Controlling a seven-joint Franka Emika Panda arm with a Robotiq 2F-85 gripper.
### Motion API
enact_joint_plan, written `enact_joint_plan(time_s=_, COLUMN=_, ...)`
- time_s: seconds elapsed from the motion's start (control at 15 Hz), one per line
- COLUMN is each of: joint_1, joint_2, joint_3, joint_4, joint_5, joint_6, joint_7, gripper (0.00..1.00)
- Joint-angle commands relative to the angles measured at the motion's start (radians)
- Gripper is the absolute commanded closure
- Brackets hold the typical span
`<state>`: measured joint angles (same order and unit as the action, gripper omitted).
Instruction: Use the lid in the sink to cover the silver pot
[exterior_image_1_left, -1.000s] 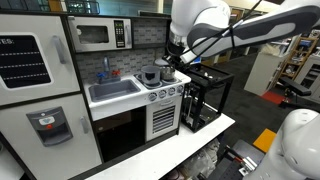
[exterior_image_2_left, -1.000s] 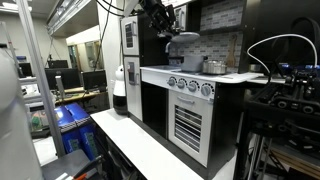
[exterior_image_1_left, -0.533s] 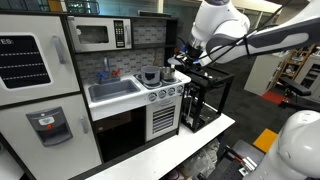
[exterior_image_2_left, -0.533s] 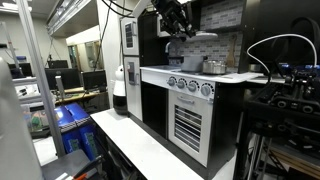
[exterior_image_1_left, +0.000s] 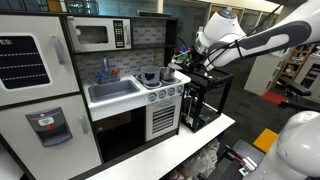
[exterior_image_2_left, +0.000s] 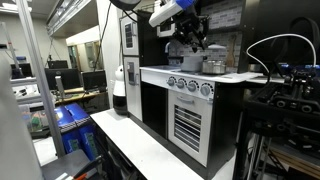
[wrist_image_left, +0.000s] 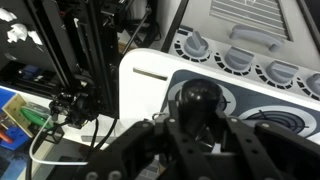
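Note:
The silver pot (exterior_image_1_left: 151, 75) stands on the toy stove, just right of the light-grey sink (exterior_image_1_left: 113, 92); it also shows in an exterior view (exterior_image_2_left: 213, 66). My gripper (exterior_image_1_left: 184, 62) hangs above the stove's right end, to the right of the pot and higher than it, and is also seen in an exterior view (exterior_image_2_left: 192, 44). In the wrist view the gripper (wrist_image_left: 198, 120) is shut on the black knob of the lid (wrist_image_left: 197, 98), held over the white stove top. The pot and the sink are out of the wrist view.
A black open rack (exterior_image_1_left: 205, 95) stands right beside the kitchen's right end. A microwave (exterior_image_1_left: 97, 35) and shelf sit above the counter, and a faucet (exterior_image_1_left: 104, 68) behind the sink. Stove knobs (wrist_image_left: 235, 58) line the front edge. The fridge door (exterior_image_1_left: 30, 60) is far left.
The arm has swung to the right, from just over the pot to above the stove's right end, carrying the lid with it. The pot has not moved.

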<state>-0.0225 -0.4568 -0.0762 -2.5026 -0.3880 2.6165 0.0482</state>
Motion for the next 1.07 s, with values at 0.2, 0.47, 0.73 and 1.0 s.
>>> enact_joint_plan(time_s=0.2, joint_1=0.000, joint_2=0.135, joint_3=0.011, joint_4=0.067, joint_5=0.083, joint_6=0.043, joint_7=-0.167, gripper=0.92)
enact_joint_plan(time_s=0.47, joint_1=-0.006, joint_2=0.188, joint_3=0.015, joint_4=0.122, joint_5=0.075, joint_6=0.035, joint_7=-0.204, gripper=0.92)
enact_joint_plan(time_s=0.73, joint_1=-0.003, joint_2=0.245, joint_3=0.006, joint_4=0.178, joint_5=0.085, joint_6=0.044, joint_7=-0.249, gripper=0.92)
enact_joint_plan(time_s=1.0, joint_1=-0.001, joint_2=0.302, joint_3=-0.003, joint_4=0.225, joint_5=0.097, joint_6=0.058, joint_7=-0.291, gripper=0.92)
